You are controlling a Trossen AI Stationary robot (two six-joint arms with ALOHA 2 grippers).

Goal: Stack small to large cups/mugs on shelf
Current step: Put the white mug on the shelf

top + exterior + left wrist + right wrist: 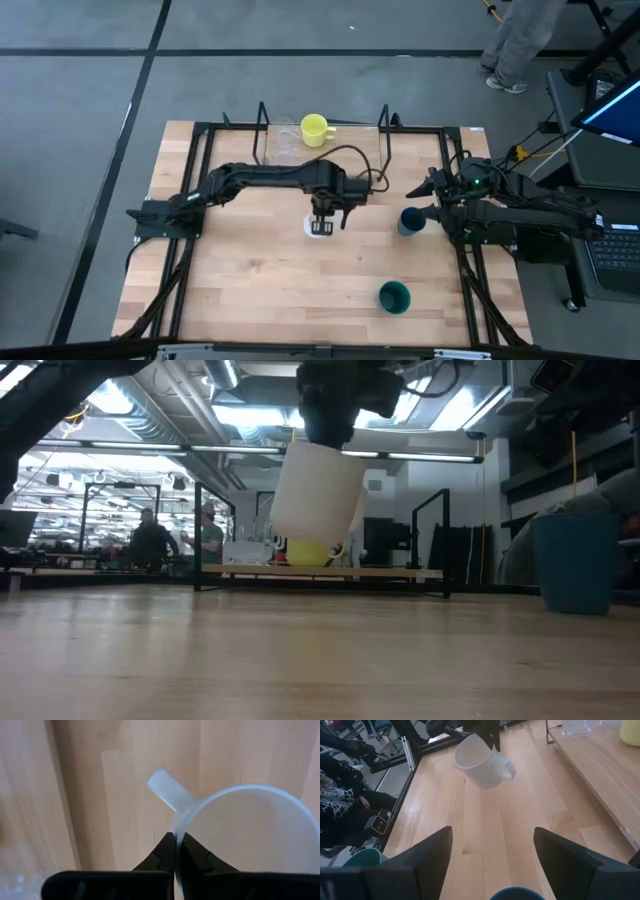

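Observation:
My left gripper hangs over the middle of the table, shut on the white mug, which is off the wood and tilted. The yellow mug and the clear glass cups stand on the shelf at the far edge. The dark blue cup stands upright on the table at the right. My right gripper is open beside it, its fingers wide apart and the blue rim below them. The dark green cup stands nearer the near edge. My left gripper pinches the white mug's rim close to the handle, one finger inside the mug and one outside. The fingers come from above, pointing down. The mug hangs below them, clear of the table and tilted, its bottom swung aside.
Black frame rails run along the table's left and right sides. The shelf's wire uprights stand at its ends. A person sits beyond the table's near side, another stands past the far right corner. Bare wood lies left of the mug.

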